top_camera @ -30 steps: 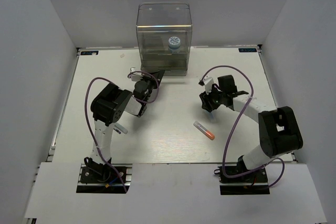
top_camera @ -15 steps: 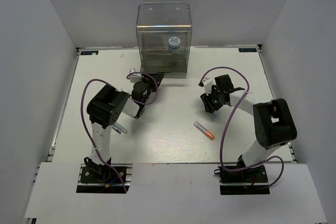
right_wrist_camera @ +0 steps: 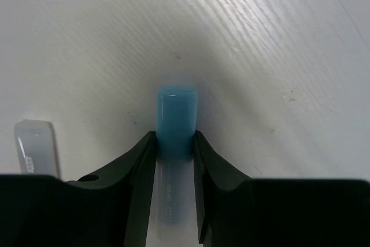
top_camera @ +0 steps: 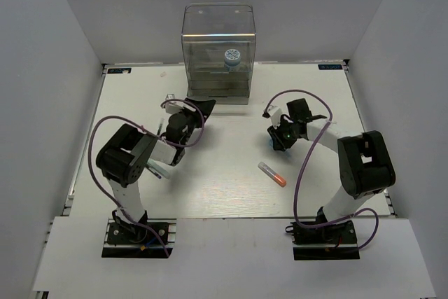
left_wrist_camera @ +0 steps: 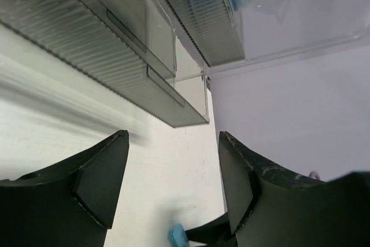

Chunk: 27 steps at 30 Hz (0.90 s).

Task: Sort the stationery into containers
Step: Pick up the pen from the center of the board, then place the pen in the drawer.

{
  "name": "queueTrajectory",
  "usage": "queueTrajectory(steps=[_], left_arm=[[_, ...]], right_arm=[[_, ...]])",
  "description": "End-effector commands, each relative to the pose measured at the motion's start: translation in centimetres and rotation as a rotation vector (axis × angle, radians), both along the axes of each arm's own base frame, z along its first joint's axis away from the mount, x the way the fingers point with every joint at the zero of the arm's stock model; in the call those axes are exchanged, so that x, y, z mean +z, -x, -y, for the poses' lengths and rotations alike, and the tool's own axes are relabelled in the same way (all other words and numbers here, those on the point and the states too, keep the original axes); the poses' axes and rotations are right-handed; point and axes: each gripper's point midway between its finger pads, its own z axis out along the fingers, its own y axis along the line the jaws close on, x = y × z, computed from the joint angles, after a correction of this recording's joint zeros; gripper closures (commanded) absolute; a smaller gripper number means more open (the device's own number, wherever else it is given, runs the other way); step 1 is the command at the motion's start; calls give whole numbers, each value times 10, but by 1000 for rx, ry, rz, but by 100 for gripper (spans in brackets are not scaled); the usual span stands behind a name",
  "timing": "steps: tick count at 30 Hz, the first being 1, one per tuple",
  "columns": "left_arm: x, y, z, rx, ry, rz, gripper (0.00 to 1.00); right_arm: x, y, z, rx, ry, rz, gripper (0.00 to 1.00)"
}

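Note:
The containers are one clear cabinet (top_camera: 218, 33) at the back of the table, with shallow drawers (left_wrist_camera: 144, 79) in its lower part. A blue-and-white roll (top_camera: 232, 57) sits inside it. My left gripper (top_camera: 203, 107) (left_wrist_camera: 173, 137) hangs open just in front of the drawers, with nothing between its fingers. On the table, my right gripper (top_camera: 275, 138) (right_wrist_camera: 173, 134) is shut on the light-blue-ended tube (right_wrist_camera: 177, 121), both jaws pressed to the blue cap. The clear orange-capped tube (top_camera: 271, 174) lies near the right gripper. A thin pen (top_camera: 159, 171) lies beside the left arm.
White walls close in the table (top_camera: 140, 89) at the left, back and right. Purple cables loop off both arms. A clear tube end (right_wrist_camera: 34, 146) shows at the left of the right wrist view.
My left gripper has opened and drawn back a little from the cabinet front as its arm swung left. My right gripper has closed in on the light-blue-ended tube.

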Motion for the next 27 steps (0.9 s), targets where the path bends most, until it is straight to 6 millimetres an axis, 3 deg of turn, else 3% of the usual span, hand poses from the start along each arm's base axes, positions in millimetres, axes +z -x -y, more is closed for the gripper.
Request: queueTrajectory(steps=[1,3,10,11,12,13,14,16,17,18,20,22,23,24,25,26,27], left_arm=[[18,18,-7,-21,-42,34,27],[9,32,-14,-23,-69,10,26],[1,83,-46,-7,-135,-25,26],[-8,93,-51,-8,-147,-48,26],[-1,98,-56,4,-151,-35,26],[-8,106,-61,3,-160,-52,26],[-9,110,-64,12,-163,-55,26],[-5,118,-69,12,-161,-52,26],[-7,121,-72,19,-175,-57,26],[-10,124,-74,18,-185,-75,26],[-8,129,-77,19,-183,-71,24],[-9,133,-78,18,-185,-75,24],[-14,136,-80,17,-191,-87,24],[-10,137,-80,18,-187,-79,24],[-15,140,-82,17,-194,-92,24],[-15,140,-82,17,-194,-93,24],[-11,140,-82,18,-188,-81,24]], right_arm=[[29,-9,-22,158,-73,61,100],[43,-15,-31,202,-109,101,100],[123,-78,-69,336,-197,360,100],[135,-88,-75,348,-207,393,100],[142,-91,-81,363,-223,406,100],[146,-97,-87,378,-240,426,100],[164,-110,-95,393,-250,479,100],[171,-120,-111,420,-273,519,100],[189,-135,-119,426,-282,577,100],[182,-141,-126,436,-286,571,100],[202,-160,-142,457,-303,637,100],[205,-172,-158,484,-316,662,100],[197,-174,-168,500,-321,651,99],[206,-184,-175,507,-327,683,96],[211,-184,-187,526,-335,707,93],[199,-190,-192,527,-335,700,86],[210,-193,-198,532,-344,729,75]])
